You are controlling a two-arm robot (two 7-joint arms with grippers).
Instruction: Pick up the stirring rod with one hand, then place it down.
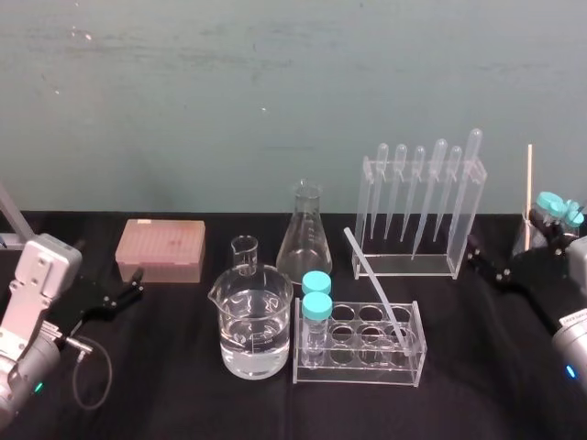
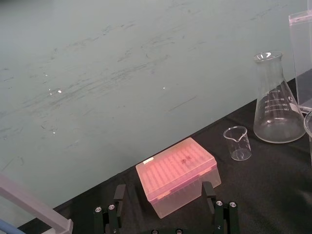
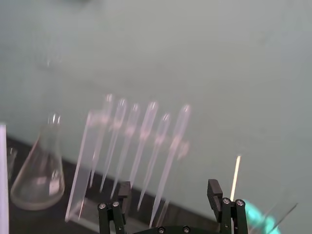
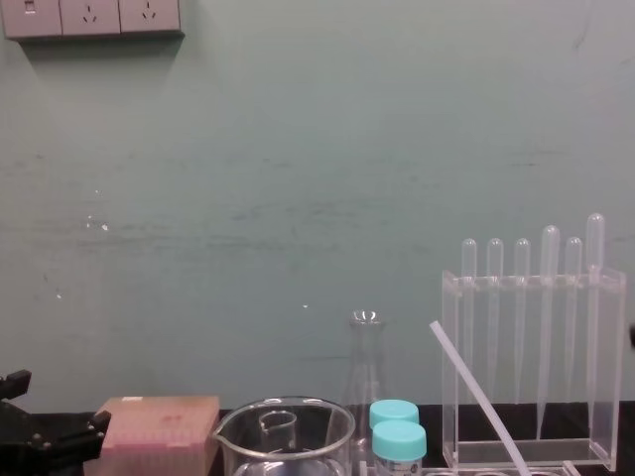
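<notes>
No step is done yet: the stirring rod [image 1: 371, 280] is propped in the tube rack [image 1: 367, 373], well left of the right gripper [image 1: 479, 257], which is held open and empty. The left gripper [image 1: 133, 286] is parked open.

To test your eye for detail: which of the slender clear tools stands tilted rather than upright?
The stirring rod, leaning with its lower end in the test tube rack; the six bulb-topped pipettes hang upright in their clear stand.

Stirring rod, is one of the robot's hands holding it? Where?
No, nothing is held. The stirring rod leans in the test tube rack; left gripper and right gripper sit apart from it, jaws open and empty.
</notes>
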